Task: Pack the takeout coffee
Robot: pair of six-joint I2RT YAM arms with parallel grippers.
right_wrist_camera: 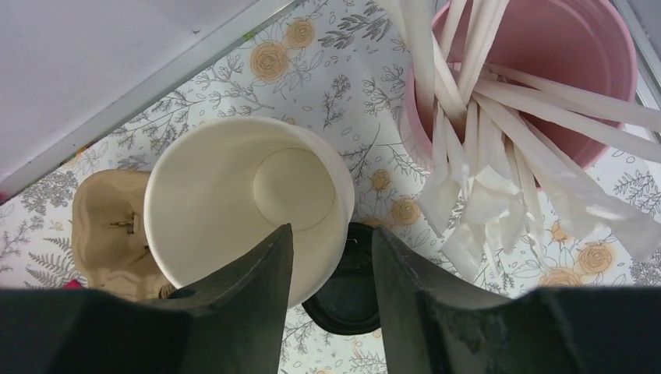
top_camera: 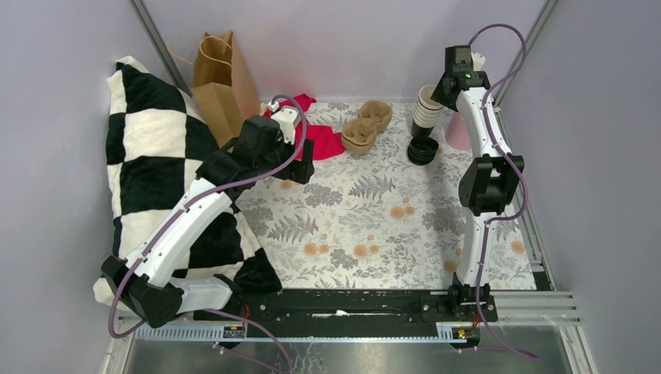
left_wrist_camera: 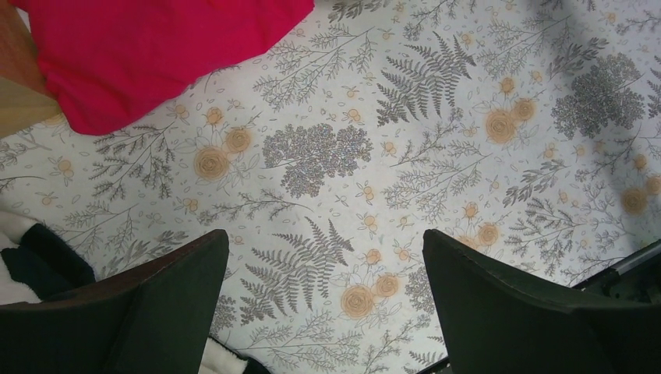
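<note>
A lidded takeout coffee is out of view. A stack of cream paper cups (top_camera: 426, 109) stands at the back right, its top cup (right_wrist_camera: 234, 187) open and lidless. A pile of round black lids (right_wrist_camera: 351, 296) lies on the table beside the stack (top_camera: 422, 150). My right gripper (right_wrist_camera: 331, 232) hangs over the stack (top_camera: 438, 89), half closed. One finger is inside the top cup's mouth and the other outside, with the cup's wall between them and a gap still showing. My left gripper (left_wrist_camera: 323, 234) stands wide open over the flowered tablecloth near the red cloth (top_camera: 304, 167), holding nothing.
A pink cup (right_wrist_camera: 546, 47) of white sticks stands right of the stack (top_camera: 458, 132). A cardboard cup carrier (top_camera: 366, 125) lies left of it. A red cloth (left_wrist_camera: 156, 54), a brown paper bag (top_camera: 222, 86) and a black-and-white checked pillow (top_camera: 152, 171) fill the left side.
</note>
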